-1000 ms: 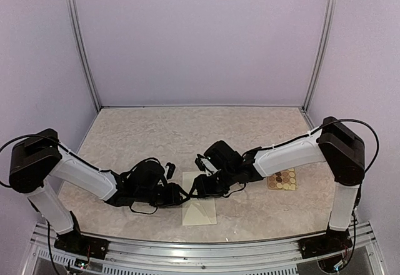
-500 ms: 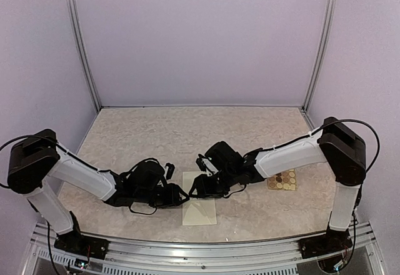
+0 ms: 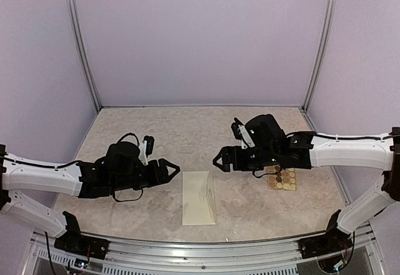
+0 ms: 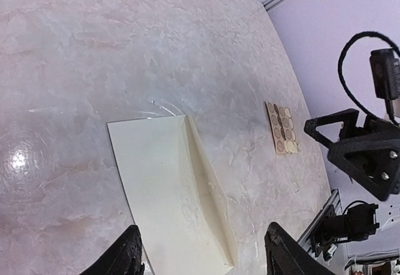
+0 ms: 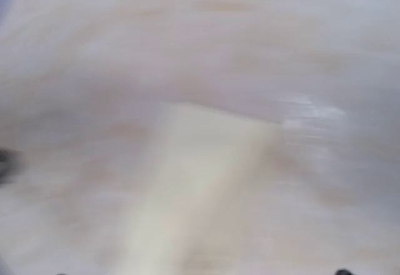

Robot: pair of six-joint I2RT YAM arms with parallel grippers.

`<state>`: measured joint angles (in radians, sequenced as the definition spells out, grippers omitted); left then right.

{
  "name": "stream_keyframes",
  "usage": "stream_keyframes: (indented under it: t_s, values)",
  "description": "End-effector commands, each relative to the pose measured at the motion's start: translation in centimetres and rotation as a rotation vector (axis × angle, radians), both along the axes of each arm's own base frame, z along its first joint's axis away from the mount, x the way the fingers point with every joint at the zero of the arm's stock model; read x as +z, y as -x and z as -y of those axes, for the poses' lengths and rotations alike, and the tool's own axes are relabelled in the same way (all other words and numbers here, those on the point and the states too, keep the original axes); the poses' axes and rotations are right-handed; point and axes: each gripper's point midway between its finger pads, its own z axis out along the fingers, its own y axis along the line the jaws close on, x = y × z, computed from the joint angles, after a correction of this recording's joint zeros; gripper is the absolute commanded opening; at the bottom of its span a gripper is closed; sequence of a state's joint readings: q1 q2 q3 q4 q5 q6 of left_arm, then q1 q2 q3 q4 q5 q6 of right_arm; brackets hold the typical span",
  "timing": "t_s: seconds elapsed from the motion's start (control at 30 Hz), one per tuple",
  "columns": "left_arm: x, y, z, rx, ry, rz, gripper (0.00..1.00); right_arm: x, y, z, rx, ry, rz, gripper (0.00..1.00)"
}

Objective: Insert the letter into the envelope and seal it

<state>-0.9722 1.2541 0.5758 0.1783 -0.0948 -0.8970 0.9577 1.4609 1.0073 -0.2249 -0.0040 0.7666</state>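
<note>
the envelope (image 4: pixel 169 187) just ahead of the left gripper (image 4: pixel 203 240) is smooth matt cream paper with a crisp fold; the table (image 4: pixel 125 50) under it is marbled, polished, throwing glare near that gripper's fingers (image 4: pixel 124 257), which look like matt black plastic; smooth white shells cover the arms (image 3: pixel 44 178)

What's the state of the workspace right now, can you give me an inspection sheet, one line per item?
Surface: marbled beige table top, glare patch in the left wrist view.
Job's things: envelope lying flat between the arms, touched by neither gripper, flap folded along its right side; no separate letter seen.
Clutter: sticker sheet by the right arm, far edge hidden under it.
Grippers: left gripper open, empty; right gripper open, empty; both off the envelope.
Cables: black cable loop at the left wrist.
Surroundings: lilac walls, aluminium frame post.
</note>
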Motion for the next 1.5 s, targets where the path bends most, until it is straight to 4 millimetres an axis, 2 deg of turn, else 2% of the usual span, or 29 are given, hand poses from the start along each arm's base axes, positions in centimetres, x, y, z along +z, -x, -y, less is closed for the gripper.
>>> stream_keyframes:
  t_s: [0.0,0.1,0.3,0.4,0.5,0.67,0.93,1.1,1.2,1.33,1.4,1.47]
  values:
    - [-0.2,-0.4,-2.2,0.052,-0.059,0.005,0.63,-6.0,-1.8,9.4,-0.185,0.209,-0.074,0.89]
    - [-0.3,-0.3,-2.5,0.060,-0.046,-0.005,0.63,-7.9,-2.5,13.3,-0.256,0.240,-0.112,0.89]
    - [-0.4,-0.1,-2.1,0.044,-0.024,-0.019,0.62,-10.3,-3.4,18.8,-0.364,0.313,-0.138,0.90]
    - [-0.3,-0.1,-1.8,0.038,-0.018,-0.023,0.62,-11.5,-3.8,20.7,-0.397,0.342,-0.154,0.91]
    - [-0.2,-0.1,-1.8,0.036,-0.014,-0.023,0.62,-12.2,-4.1,21.1,-0.389,0.354,-0.153,0.91]
    - [-0.1,0.0,-1.9,0.037,-0.010,-0.019,0.62,-13.0,-3.6,19.0,-0.288,0.280,-0.178,0.89]
    - [0.0,0.1,-1.7,0.031,-0.004,-0.018,0.62,-15.8,-0.9,15.7,-0.172,0.225,-0.271,0.86]
    - [0.3,0.0,-1.7,0.033,0.004,-0.015,0.62,-16.2,1.0,12.2,-0.106,0.210,-0.306,0.86]
    - [0.6,-0.1,-1.4,0.030,0.019,-0.011,0.61,-15.9,2.3,9.0,-0.051,0.175,-0.322,0.86]
    - [0.9,-0.2,-0.6,0.017,0.027,-0.007,0.61,-14.1,3.5,4.4,0.024,0.122,-0.302,0.85]
    - [1.2,-0.3,0.1,0.007,0.032,-0.003,0.61,-12.8,3.4,3.0,0.044,0.098,-0.282,0.85]
    - [1.4,-0.3,0.8,-0.005,0.037,0.002,0.61,-11.2,3.0,2.4,0.048,0.084,-0.255,0.85]
